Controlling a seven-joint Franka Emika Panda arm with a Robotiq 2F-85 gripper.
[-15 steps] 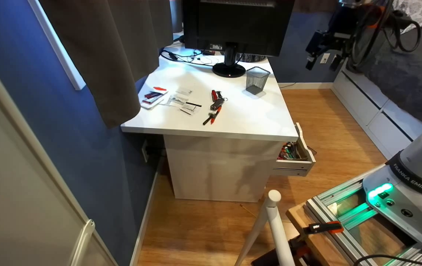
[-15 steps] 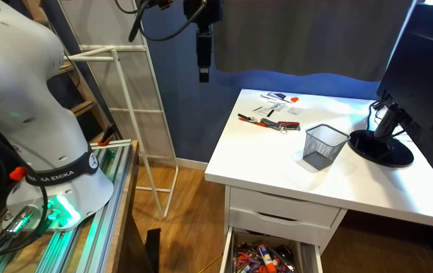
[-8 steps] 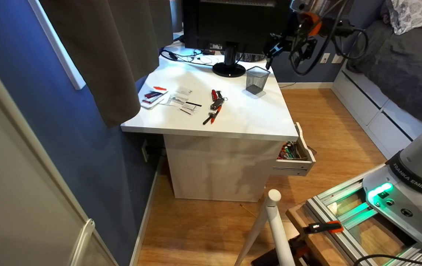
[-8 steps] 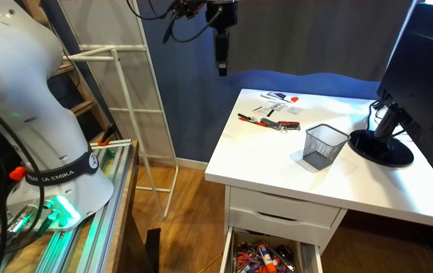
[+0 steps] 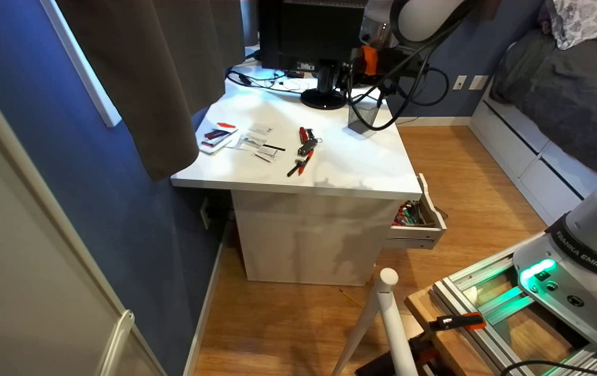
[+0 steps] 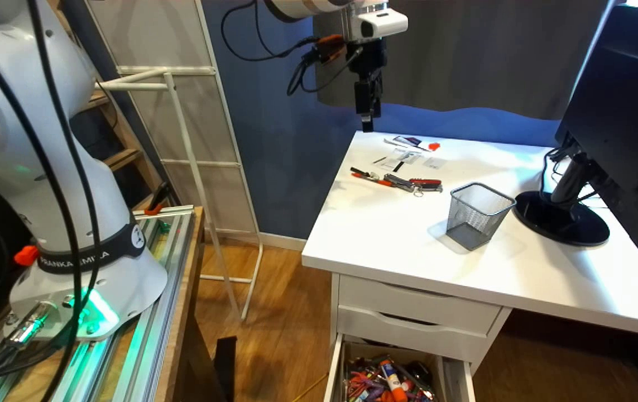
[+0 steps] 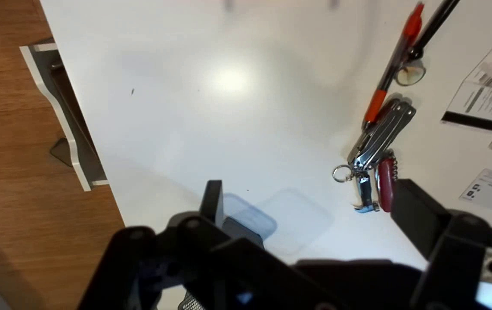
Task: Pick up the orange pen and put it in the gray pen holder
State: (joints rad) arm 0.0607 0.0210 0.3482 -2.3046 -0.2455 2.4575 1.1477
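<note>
The orange pen (image 7: pixel 391 69) lies flat on the white desk, a slim pen with orange ends and a dark middle. It touches or lies close beside a black pen-like item and a multitool, and it shows in both exterior views (image 5: pixel 306 163) (image 6: pixel 372 179). The gray pen holder (image 6: pixel 478 215) is an upright mesh cup with a dark rim on the desk, partly behind cables in an exterior view (image 5: pixel 362 119). In the wrist view it is mostly hidden behind my left finger. My gripper (image 7: pixel 308 193) is open and empty, in the air above the desk (image 6: pixel 368 124).
A multitool (image 7: pixel 381 133) and a red pocket knife (image 7: pixel 386 183) lie beside the pen. Cards (image 7: pixel 482 103) lie farther over. A monitor on a round black base (image 6: pixel 561 223) stands beyond the holder. An open drawer (image 6: pixel 402 385) full of items sticks out below.
My gripper has swung in over the desk, moving left in an exterior view and right in an exterior view from the opposite side. The pen and the holder have not moved.
</note>
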